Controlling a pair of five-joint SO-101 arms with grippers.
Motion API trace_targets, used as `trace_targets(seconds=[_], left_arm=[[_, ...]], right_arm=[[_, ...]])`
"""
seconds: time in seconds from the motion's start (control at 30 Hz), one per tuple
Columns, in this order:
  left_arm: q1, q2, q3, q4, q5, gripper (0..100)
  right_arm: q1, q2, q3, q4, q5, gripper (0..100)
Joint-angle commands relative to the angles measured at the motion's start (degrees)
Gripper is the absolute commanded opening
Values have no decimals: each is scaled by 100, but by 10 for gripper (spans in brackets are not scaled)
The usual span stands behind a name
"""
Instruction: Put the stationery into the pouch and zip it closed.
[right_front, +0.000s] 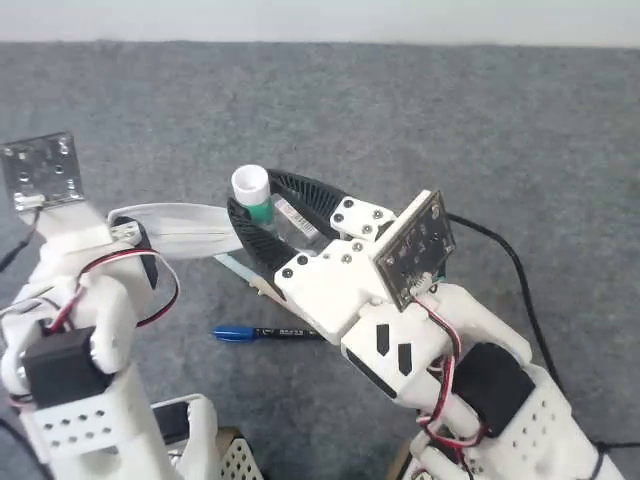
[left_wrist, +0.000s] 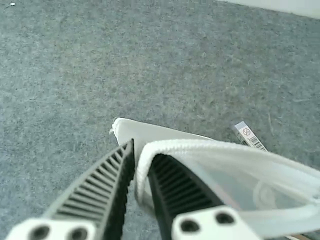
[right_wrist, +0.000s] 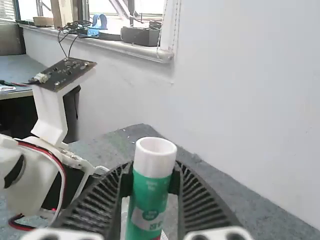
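My left gripper (left_wrist: 141, 152) is shut on the zipper edge of the white, partly see-through pouch (left_wrist: 225, 170). In the high view the pouch (right_front: 185, 228) stretches from the left gripper (right_front: 125, 228) toward the middle, lifted off the table. My right gripper (right_front: 255, 195) is shut on a green glue stick (right_front: 258, 208) with a white cap, upright just beyond the pouch's far end. In the right wrist view the glue stick (right_wrist: 150, 190) stands between the black fingers (right_wrist: 200, 200) of the right gripper (right_wrist: 150, 170). A blue pen (right_front: 265, 332) lies on the mat beside the right arm.
A small white item with a barcode (left_wrist: 248, 136) lies on the grey mat (right_front: 450, 120) by the pouch, also seen between the right fingers (right_front: 292, 215). A pale flat piece (right_front: 238, 265) is partly hidden under the right gripper. The left arm's body (right_wrist: 30, 165) stands close by.
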Motion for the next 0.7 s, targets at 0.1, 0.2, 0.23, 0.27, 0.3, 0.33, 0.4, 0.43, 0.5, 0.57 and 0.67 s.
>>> trace_targets(seconds=[0.1, 0.2, 0.23, 0.27, 0.3, 0.33, 0.4, 0.43, 0.5, 0.57, 0.67], left_arm=[[53, 105, -40, -176, 97, 9], [53, 105, -40, -176, 97, 9], [53, 105, -31, -176, 97, 9], [53, 105, -13, -176, 97, 9], [53, 105, 4, -176, 97, 9], [53, 105, 13, -176, 97, 9], [44, 105, 22, -176, 97, 9], [44, 105, 22, -176, 97, 9], [44, 105, 22, -176, 97, 9], [44, 105, 22, -176, 97, 9], [44, 105, 22, -176, 97, 9]], right_arm=[[-136, -110, 176, -1191, 132, 6], [-356, -110, 870, -2044, 132, 6], [-426, -110, 1143, -2413, 132, 6], [-488, -110, 1424, -2844, 132, 6], [-514, -119, 1697, -3292, 132, 6], [-505, -119, 1934, -3732, 132, 6], [-505, -119, 2321, -4382, 132, 6], [-505, -110, 2479, -4593, 132, 6], [-505, -110, 2743, -4813, 132, 6], [-497, -110, 2892, -4945, 132, 6], [-497, -101, 3086, -5182, 132, 6]])
